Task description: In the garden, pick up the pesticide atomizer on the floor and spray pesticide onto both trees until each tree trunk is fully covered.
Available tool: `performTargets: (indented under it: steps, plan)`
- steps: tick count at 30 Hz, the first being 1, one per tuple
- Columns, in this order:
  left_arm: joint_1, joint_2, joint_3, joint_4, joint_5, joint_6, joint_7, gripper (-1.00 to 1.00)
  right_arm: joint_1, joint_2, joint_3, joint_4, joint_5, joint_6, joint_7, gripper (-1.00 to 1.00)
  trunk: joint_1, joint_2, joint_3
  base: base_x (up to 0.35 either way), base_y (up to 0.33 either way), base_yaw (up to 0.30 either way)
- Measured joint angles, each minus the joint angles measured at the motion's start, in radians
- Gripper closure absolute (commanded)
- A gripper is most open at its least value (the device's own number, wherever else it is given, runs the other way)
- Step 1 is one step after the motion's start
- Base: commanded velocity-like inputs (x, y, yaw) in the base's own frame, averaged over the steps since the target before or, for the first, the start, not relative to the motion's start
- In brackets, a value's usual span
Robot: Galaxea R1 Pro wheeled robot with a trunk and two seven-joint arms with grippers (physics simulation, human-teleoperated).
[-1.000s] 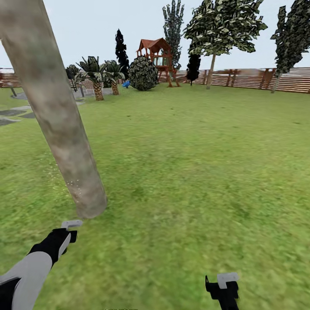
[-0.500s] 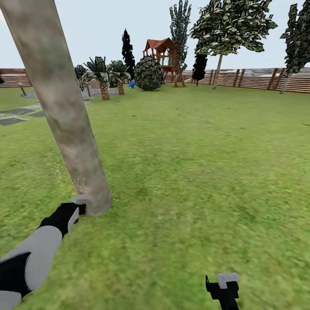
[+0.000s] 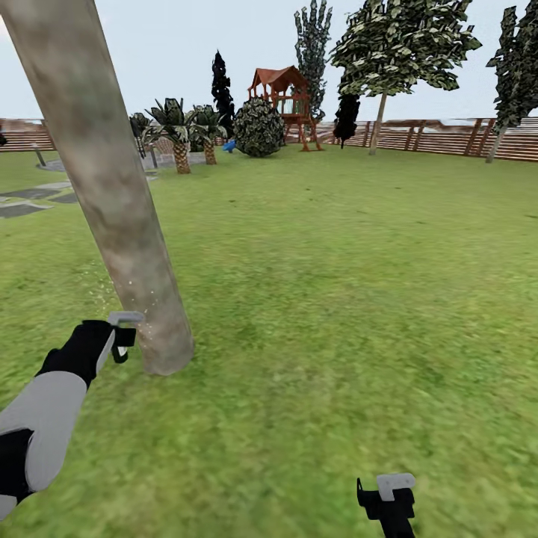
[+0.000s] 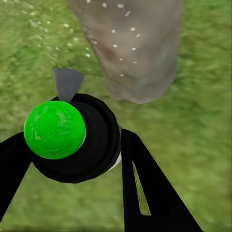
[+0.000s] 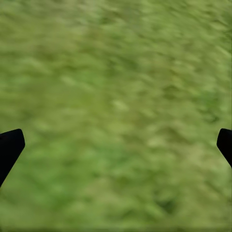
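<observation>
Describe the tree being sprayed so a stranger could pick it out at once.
On the lawn, look at the near left, well in front of the fence. There a thick, leaning, pale grey-brown trunk rises out of the picture, with the left gripper beside its base. Unlike the slim trees by the fence, it is flecked with whitish specks low down.

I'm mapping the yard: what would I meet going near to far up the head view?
Right pincer → left pincer with the atomizer → sprayed tree trunk → open grass → palms → playhouse → fence.

Matt mottled tree trunk (image 3: 112, 209); slatted wooden fence (image 3: 448, 138).
</observation>
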Motion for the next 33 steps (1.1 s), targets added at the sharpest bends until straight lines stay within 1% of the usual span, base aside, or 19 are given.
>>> performTargets:
  steps: [1,4,5,8,10,12,15,18,24,26,28,31,33]
  plan:
    - [-0.001,0.006,-0.001,-0.004,-0.002,0.005,-0.006,1.0,0.0,0.0,0.0,0.0,0.0,0.0,0.0,-1.0,0.0,0.0,0.0,0.0,0.0,0.216]
    - [-0.002,0.044,-0.001,-0.011,-0.003,0.009,-0.05,1.0,0.0,0.0,0.0,0.0,0.0,0.0,0.0,-1.0,0.0,0.0,0.0,0.0,0.0,0.259]
    - [-0.001,0.049,-0.002,-0.013,0.0,0.01,-0.063,1.0,0.0,0.0,0.0,0.0,0.0,0.0,0.0,-1.0,0.0,0.0,0.0,0.0,0.0,0.274]
    - [0.002,0.044,-0.002,-0.038,0.001,0.01,-0.071,1.0,0.0,0.0,0.0,0.0,0.0,0.0,0.0,-1.0,0.0,0.0,0.0,0.0,-0.017,0.233]
    - [0.005,0.041,-0.001,-0.074,0.0,0.012,-0.073,1.0,0.0,0.0,0.0,0.0,0.0,0.0,-0.001,-1.0,0.0,0.0,0.0,0.0,-0.204,0.054]
    - [0.005,0.039,0.0,-0.087,0.002,0.018,-0.073,1.0,0.0,0.0,0.0,0.0,0.0,0.0,-0.001,-1.0,0.0,0.0,0.0,0.0,-0.253,0.015]
    - [0.006,0.037,0.001,-0.091,0.002,0.02,-0.073,1.0,0.0,0.0,0.0,0.0,0.0,0.0,-0.002,-1.0,0.0,0.0,0.0,0.035,-0.269,0.003]
    - [0.01,0.037,0.001,-0.091,0.001,0.02,-0.072,1.0,0.0,0.0,0.0,0.0,0.0,0.0,-0.002,-1.0,0.0,0.0,0.0,0.188,-0.211,0.0]
    - [0.015,0.041,-0.005,-0.092,-0.002,0.021,-0.071,1.0,0.0,0.0,0.0,0.0,0.0,0.0,-0.002,-1.0,-0.001,0.0,0.0,0.31,-0.025,0.002]
    - [0.017,0.047,-0.003,-0.087,-0.005,0.017,-0.064,1.0,0.0,0.0,0.0,0.0,0.0,0.0,-0.002,-1.0,0.0,0.0,0.0,0.091,-0.001,0.169]
    - [0.037,0.05,0.001,-0.077,-0.004,0.016,-0.061,1.0,0.0,0.001,0.0,0.0,0.0,0.0,-0.002,-1.0,0.0,0.0,0.0,0.022,0.0,0.25]
    - [0.106,0.045,0.0,-0.087,-0.003,0.012,-0.059,1.0,0.0,0.002,0.0,0.0,0.0,0.0,0.0,-1.0,0.0,0.0,0.0,0.014,-0.005,0.119]
    - [0.109,0.045,0.002,-0.088,-0.002,0.013,-0.06,1.0,0.0,0.002,0.0,0.0,0.0,0.0,0.0,-1.0,0.0,0.0,0.0,0.111,-0.106,0.013]
